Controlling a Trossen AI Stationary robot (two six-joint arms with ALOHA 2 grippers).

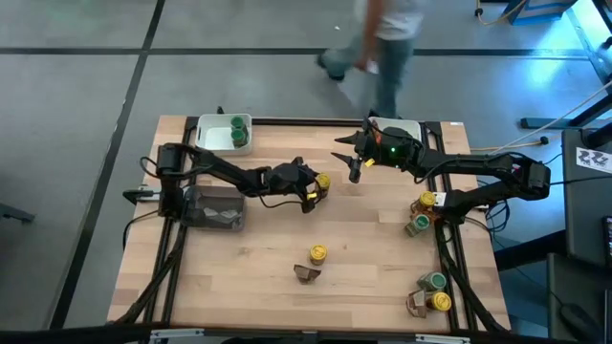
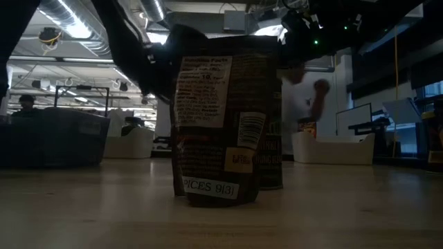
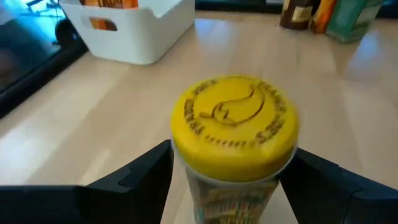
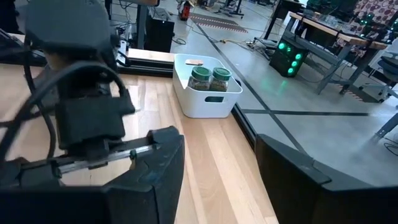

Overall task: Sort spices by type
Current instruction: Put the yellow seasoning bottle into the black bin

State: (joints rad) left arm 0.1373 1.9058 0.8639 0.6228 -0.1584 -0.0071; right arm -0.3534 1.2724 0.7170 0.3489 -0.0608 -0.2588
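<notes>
A yellow-lidded spice jar (image 3: 234, 134) sits between the fingers of my left gripper (image 3: 233, 186), near the table's middle toward the far side (image 1: 322, 180). My right gripper (image 1: 351, 158) hangs open just right of it, holding nothing (image 4: 217, 174). Two green-lidded jars (image 1: 238, 131) stand in the far-left white tray (image 1: 208, 136). More jars and brown packets stand in groups: a yellow-lidded jar (image 1: 317, 253) with a packet (image 1: 306, 274) at the middle, jars (image 1: 422, 214) by the right edge, and a group (image 1: 432, 292) at the near right corner. My left gripper pinches the yellow-lidded jar between its two fingers (image 3: 146, 177), which close on the jar's body just under the lid (image 3: 186, 171), one on each side. The jar stands upright in the hold. Whether its base is on the table lies outside the view.
A dark tray (image 1: 212, 206) lies by the left edge. A second white tray (image 1: 409, 125) sits at the far right, partly under my right arm. In the low view a packet (image 2: 221, 124) fills the foreground. A person (image 1: 382, 38) walks beyond the far edge.
</notes>
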